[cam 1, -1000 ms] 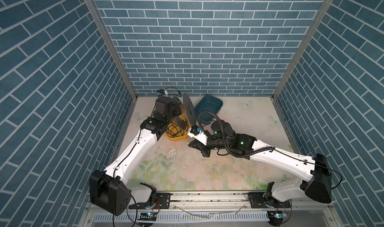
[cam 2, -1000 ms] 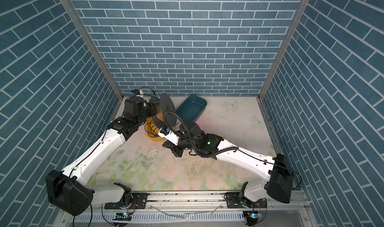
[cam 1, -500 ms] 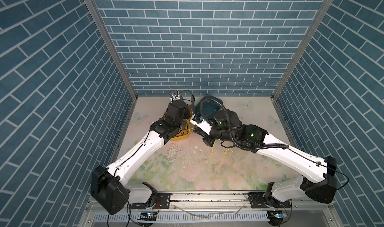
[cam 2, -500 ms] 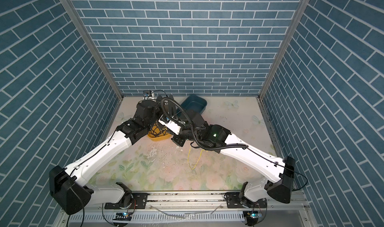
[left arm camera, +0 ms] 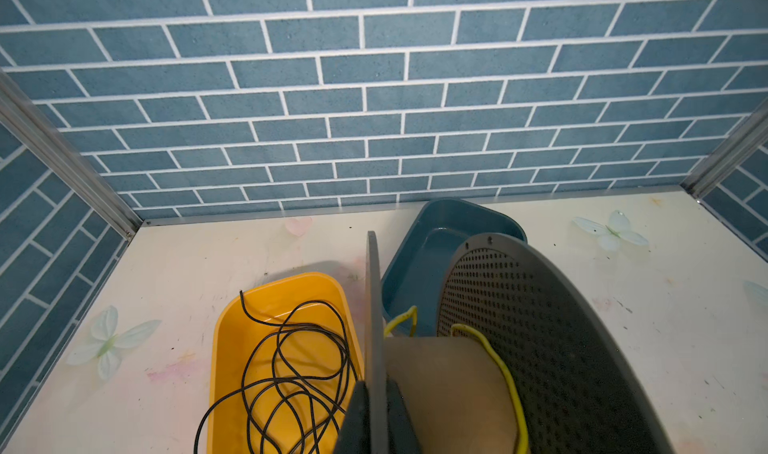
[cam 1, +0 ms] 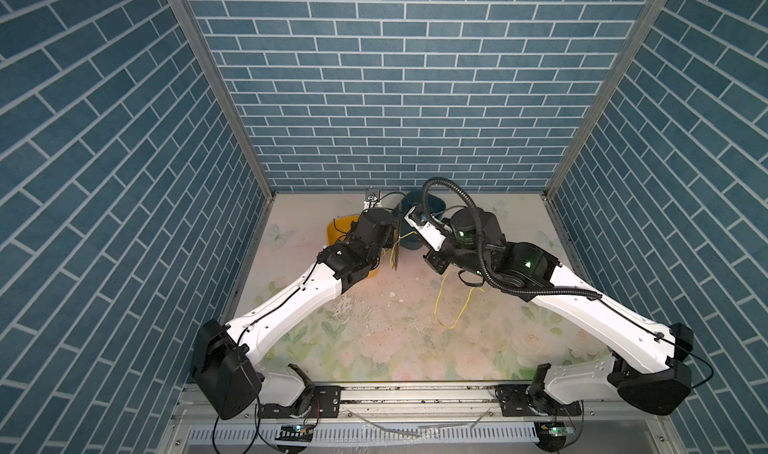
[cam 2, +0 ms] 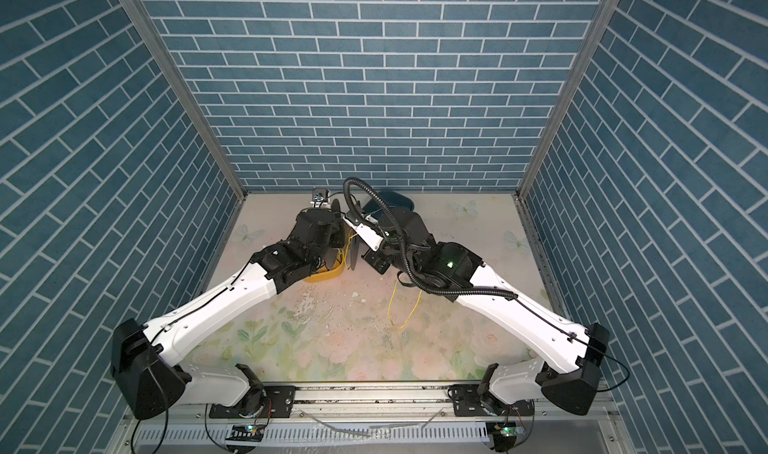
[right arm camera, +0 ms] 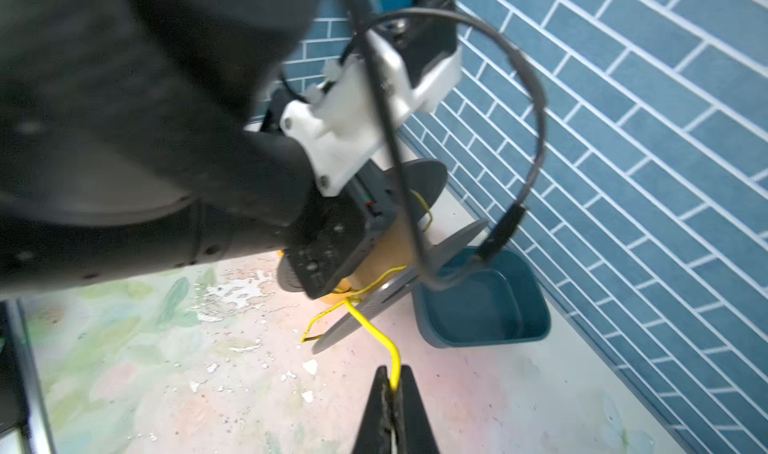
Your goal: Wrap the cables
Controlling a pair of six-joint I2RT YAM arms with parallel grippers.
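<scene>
The cables (right arm camera: pixel 372 329) show as one thin yellow strand. It crosses the brown core of the spool (left arm camera: pixel 540 348) and runs off to your right gripper. Its slack lies in a loose loop on the table (cam 1: pixel 374 348), near four o'clock from the middle. Left to right in both top views, the yellow bin (left arm camera: pixel 220 335) sits at eleven o'clock with a tangle of black wire (left arm camera: pixel 291 369) inside. Your left gripper (left arm camera: pixel 376 394) is clamped on one thin grey flange of the spool, which stands on edge at twelve o'clock. The blue bin (left arm camera: pixel 432 244) sits just behind it, toward one o'clock. Your right gripper (right arm camera: pixel 392 379) has its jaws pressed together on the yellow strand.
</scene>
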